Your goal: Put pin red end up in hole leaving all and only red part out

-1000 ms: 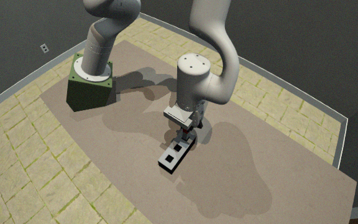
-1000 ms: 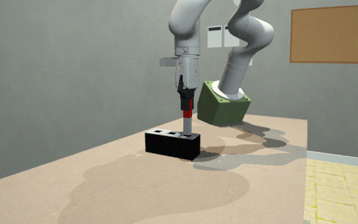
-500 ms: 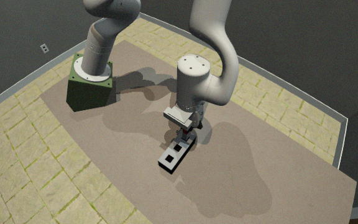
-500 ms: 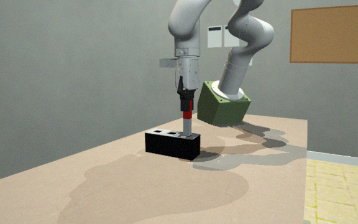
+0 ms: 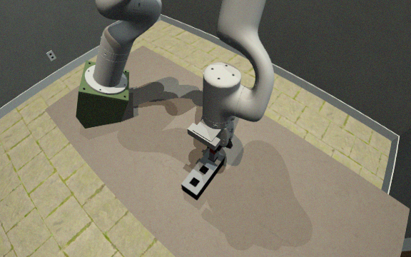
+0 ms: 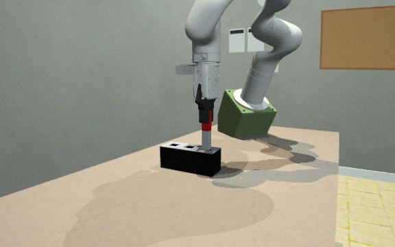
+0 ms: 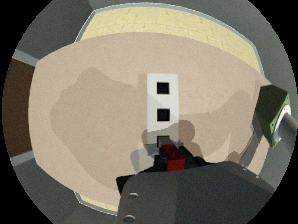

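Gripping the red-topped pin (image 5: pixel 212 155) (image 6: pixel 206 138) (image 7: pixel 174 157) upright, the partly closed end effector (image 5: pixel 217 148) (image 6: pixel 206 118) (image 7: pixel 170 155) stands above the three-hole block (image 5: pixel 205 178) (image 6: pixel 190 160) (image 7: pixel 154 102), pin's grey foot at the right-hand hole, exterior view; insertion depth unclear.

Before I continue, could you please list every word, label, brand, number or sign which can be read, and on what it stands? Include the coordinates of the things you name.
None can be read.
Wall sheets (image 6: pixel 236 42): dark header bars, no legible text.
Upper arm (image 5: pixel 134 7): a small dark mark, too small to read.
Block (image 5: pixel 188 184) (image 6: pixel 188 160) (image 7: pixel 171 102): no lettering seen.
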Robot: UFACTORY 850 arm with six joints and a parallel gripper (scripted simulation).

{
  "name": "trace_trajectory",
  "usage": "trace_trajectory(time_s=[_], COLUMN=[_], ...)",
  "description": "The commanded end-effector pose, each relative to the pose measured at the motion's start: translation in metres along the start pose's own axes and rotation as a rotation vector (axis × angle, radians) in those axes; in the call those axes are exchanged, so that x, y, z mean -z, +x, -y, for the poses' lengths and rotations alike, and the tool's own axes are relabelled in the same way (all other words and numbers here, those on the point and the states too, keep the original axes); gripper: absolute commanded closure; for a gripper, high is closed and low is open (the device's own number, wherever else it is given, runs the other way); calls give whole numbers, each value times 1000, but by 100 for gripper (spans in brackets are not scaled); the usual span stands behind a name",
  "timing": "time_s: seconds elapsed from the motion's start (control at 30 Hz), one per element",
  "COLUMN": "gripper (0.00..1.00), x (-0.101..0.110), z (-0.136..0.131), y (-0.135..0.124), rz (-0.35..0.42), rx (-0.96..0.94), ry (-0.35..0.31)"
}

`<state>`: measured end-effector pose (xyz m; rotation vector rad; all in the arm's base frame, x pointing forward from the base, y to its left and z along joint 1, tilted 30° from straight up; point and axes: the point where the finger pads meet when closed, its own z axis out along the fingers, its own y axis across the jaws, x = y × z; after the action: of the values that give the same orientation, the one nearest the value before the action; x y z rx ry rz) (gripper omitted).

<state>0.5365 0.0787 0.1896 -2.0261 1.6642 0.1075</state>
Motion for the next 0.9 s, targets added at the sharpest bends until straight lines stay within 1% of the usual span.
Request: trace_trajectory(time_s=[0.0, 0.33, 0.37, 0.87], gripper=[100, 100, 100, 100], x=[1, 1, -3, -3], z=[1, 1, 1, 1], y=[0, 0, -1, -1], rz=[0, 0, 0, 0], rx=[1, 1, 2, 2], ry=[2, 2, 2, 2])
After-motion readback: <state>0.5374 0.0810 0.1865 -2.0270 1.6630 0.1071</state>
